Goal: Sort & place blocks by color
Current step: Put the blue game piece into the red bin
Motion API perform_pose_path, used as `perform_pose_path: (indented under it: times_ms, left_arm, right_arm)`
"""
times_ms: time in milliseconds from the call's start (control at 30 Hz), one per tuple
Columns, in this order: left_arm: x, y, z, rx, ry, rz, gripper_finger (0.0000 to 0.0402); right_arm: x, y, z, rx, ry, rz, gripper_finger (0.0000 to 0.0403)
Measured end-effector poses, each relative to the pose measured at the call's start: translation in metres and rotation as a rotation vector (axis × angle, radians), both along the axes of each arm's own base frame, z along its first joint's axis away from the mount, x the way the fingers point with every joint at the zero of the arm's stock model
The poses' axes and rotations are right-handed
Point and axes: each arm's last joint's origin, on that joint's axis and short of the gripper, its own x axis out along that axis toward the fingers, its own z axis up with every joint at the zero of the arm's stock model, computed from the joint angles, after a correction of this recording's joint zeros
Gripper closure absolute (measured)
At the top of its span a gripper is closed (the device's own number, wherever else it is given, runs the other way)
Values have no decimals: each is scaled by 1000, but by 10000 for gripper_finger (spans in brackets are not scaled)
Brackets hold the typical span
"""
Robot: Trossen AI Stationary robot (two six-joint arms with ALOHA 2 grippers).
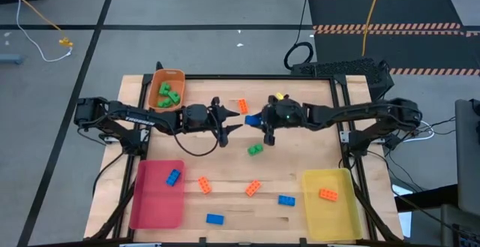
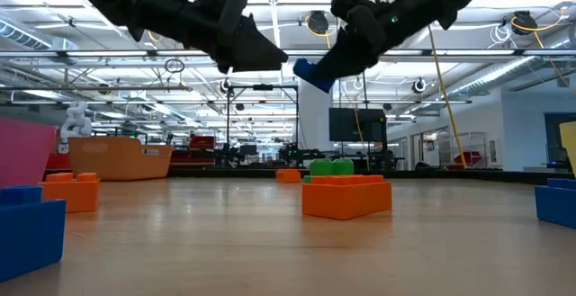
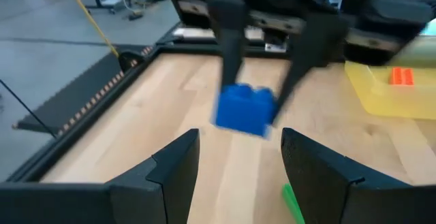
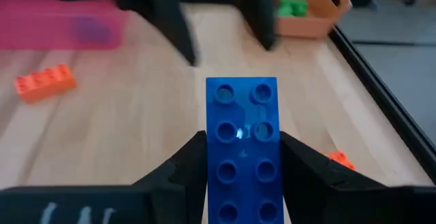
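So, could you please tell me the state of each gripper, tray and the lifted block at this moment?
right gripper: shut on the blue block, raised above the table
blue block: held in the air, between the two arms
left gripper: open, empty, facing the blue block
orange tray: holds green blocks
pink tray: holds one blue block
yellow tray: holds one orange block
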Motion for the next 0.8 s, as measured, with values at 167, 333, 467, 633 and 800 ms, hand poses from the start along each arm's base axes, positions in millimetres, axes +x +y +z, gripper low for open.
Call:
perform_pose_path:
  times_ms: [167, 333, 467, 633, 800]
  left_arm:
    - [0, 0, 0, 37, 12, -13, 192]
    - [0, -3, -1, 43, 17, -29, 192]
    - [-1, -4, -2, 45, 33, -58, 192]
    - [-1, -4, -2, 71, 43, -71, 192]
    - [-1, -5, -3, 86, 51, -119, 192]
  right_arm:
    - [6, 10, 0, -35, -31, 42, 271]
    - [8, 11, 0, -46, -49, 50, 271]
    - [8, 11, 0, -58, -52, 59, 271]
    - [8, 10, 0, -63, -55, 58, 271]
    - [8, 8, 0, -81, -53, 66, 271]
